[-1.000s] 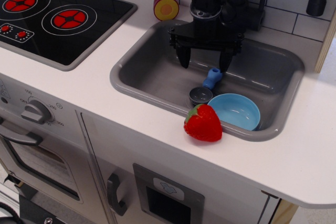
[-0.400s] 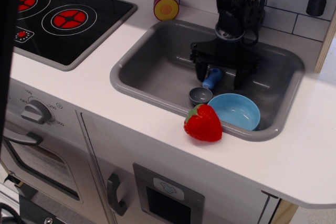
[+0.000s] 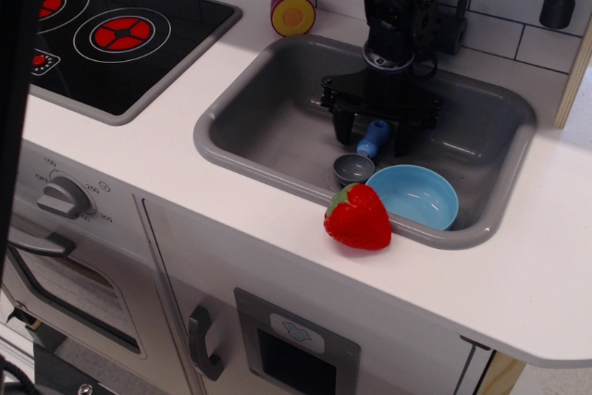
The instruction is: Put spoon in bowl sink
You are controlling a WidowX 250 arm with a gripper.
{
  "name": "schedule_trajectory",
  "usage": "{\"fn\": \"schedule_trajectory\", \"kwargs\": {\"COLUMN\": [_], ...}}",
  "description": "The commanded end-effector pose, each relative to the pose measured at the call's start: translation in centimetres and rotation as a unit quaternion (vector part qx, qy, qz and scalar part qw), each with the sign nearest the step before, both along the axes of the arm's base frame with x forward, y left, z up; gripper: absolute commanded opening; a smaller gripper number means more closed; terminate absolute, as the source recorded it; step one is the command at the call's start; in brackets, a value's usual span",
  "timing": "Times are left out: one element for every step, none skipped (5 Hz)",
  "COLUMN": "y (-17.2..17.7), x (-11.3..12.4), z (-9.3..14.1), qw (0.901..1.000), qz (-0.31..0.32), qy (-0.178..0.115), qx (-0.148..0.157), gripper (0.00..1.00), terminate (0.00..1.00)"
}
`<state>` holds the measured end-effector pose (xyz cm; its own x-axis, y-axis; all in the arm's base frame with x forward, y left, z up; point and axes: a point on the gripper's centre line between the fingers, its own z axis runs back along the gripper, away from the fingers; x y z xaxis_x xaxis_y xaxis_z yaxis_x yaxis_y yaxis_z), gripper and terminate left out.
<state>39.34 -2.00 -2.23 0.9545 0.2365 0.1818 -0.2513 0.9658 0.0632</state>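
Since the earlier frames, hand (image 3: 374, 137) has dropped lower into the sink (image 3: 268, 117) and narrowed; fingers now straddle the blue handle of the spoon (image 3: 363, 154), still wide apart, nothing lifted yet. Spoon lies on sink floor, grey cup head toward the front, just beside the bowl (image 3: 415, 195), which sits in the front right corner.

Risks: handle is short, stubby, smooth plastic, so it could squirt out of the pinch or pivot, since the round cup head is the heavier end. Bowl is shallow and light, and a low carry could nudge it or tip it against the sink wall. Strawberry (image 3: 358, 216) sits on the desk (image 3: 518, 275) at the sink rim, touching or overlapping bowl edge from this view; a swing could knock it in.

Sink is matte grey, rounded corners.
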Motion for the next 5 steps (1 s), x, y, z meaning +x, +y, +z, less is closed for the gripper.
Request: {"fn": "schedule_trajectory", "kwargs": {"y": [-0.1, 0.6, 1.8, 2.5, 1.6], "x": [0.9, 0.5, 0.4, 0.4, -0.1], "z": [1.8, 3.0, 5.0, 6.8, 7.5], "qw": [0.9997, 0.9993, 0.999, 0.9989, 0.9988], "qz": [-0.008, -0.015, -0.018, -0.006, 0.015], "qy": [-0.025, -0.035, -0.039, -0.047, -0.047], "qx": [-0.001, 0.003, 0.008, 0.004, -0.006], "gripper": [0.0, 0.0, 0.0, 0.0, 0.0], "terminate": [0.0, 0.0, 0.0, 0.0, 0.0]}}
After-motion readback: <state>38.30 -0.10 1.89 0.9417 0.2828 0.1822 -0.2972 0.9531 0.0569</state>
